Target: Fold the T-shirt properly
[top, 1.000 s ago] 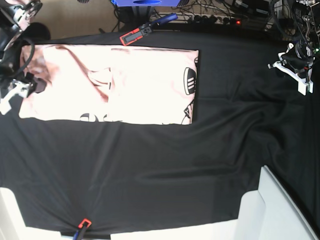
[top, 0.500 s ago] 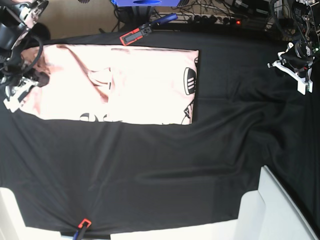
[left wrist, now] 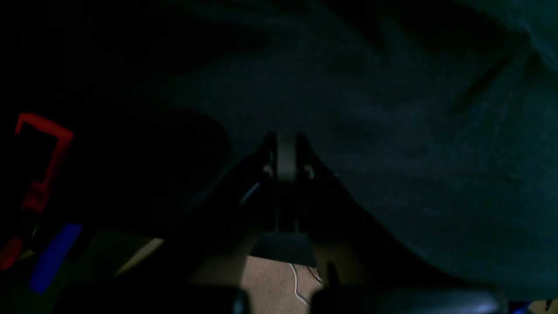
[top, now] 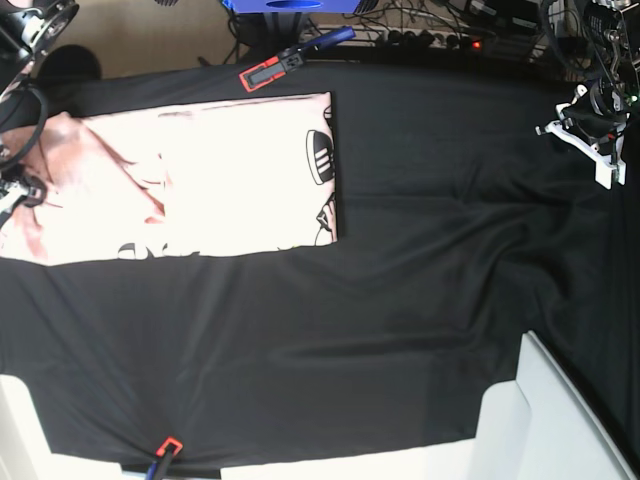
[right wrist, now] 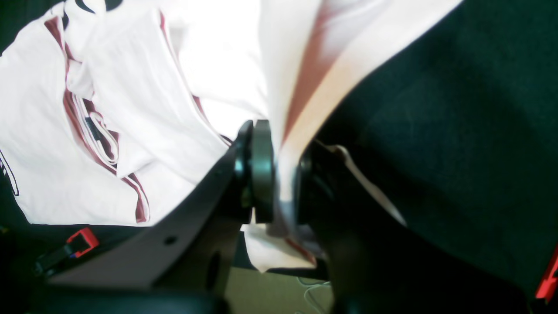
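Pinching a gathered edge of the large pale pink cotton T-shirt, the right gripper has its dark jaws pressed together on a fold of the cloth at the table's far-left side in the base view. Spread flat beyond it, this one shirt lies as a long rectangle on the black table cloth, its black striped logo and lettering showing along two edges. By my judgement the folding is partway done: the sides look turned in, yet the length is not yet folded over, and creases remain near the held end. Farthest off, the left gripper rests at the opposite side, its jaws pressed together on nothing. One shirt, one cloth, two grippers.
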{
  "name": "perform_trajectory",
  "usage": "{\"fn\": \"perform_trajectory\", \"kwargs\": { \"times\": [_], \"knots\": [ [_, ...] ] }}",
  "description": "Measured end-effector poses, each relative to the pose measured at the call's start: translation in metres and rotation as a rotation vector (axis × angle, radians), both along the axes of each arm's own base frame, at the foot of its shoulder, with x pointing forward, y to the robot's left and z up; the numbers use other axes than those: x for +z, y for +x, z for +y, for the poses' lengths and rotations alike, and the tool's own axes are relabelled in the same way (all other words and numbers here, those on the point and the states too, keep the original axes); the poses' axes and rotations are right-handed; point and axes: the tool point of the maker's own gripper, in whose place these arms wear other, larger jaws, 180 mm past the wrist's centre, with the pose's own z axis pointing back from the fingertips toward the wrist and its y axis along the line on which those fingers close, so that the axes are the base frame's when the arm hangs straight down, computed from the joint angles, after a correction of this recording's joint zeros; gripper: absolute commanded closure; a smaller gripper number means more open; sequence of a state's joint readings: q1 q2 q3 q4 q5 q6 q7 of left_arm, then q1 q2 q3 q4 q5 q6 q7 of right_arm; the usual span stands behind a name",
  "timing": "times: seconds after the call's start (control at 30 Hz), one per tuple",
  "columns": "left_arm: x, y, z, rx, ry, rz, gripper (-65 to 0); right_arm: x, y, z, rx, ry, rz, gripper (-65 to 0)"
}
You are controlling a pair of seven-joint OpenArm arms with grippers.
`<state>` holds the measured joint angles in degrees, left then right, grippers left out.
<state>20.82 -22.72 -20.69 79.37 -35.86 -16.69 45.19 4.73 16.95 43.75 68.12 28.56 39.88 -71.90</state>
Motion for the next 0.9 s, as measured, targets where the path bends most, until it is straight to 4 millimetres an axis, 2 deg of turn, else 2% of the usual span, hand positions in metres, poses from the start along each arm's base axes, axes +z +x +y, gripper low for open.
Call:
{"fn": "perform_trajectory", "kwargs": {
  "times": [0.1,0.2,0.27,0.43,0.57,0.73,0.9],
  "knots": [
    [0.000,0.000,0.000,0.000,-0.001,0.000,0.0,0.003,0.005,0.000,0.004,-0.016,-0.028,0.0],
    [0.000,0.000,0.000,0.000,0.000,0.000,0.0,0.016,0.005,-0.002,0.021,-0.075,-0.053,0.0],
    [0.000,-0.001,0.000,0.001,0.000,0.002,0.0,0.023,0.010,0.004,0.028,-0.115,-0.049,0.0],
    [-0.001,-0.001,-0.001,-0.003,-0.001,0.003,0.0,0.042,0.028,0.034,-0.006,-0.118,-0.119,0.0],
    [-0.002,-0.002,-0.002,-0.002,-0.005,0.007,0.0,0.043,0.032,0.058,-0.009,-0.110,-0.108,0.0],
    [-0.001,-0.002,0.000,-0.001,-0.001,0.007,0.0,0.045,0.035,0.100,-0.047,-0.059,-0.124,0.0],
    [-0.001,-0.002,0.000,0.000,-0.001,0.006,0.0,0.048,0.029,0.112,-0.104,-0.068,-0.110,0.0]
  ]
}}
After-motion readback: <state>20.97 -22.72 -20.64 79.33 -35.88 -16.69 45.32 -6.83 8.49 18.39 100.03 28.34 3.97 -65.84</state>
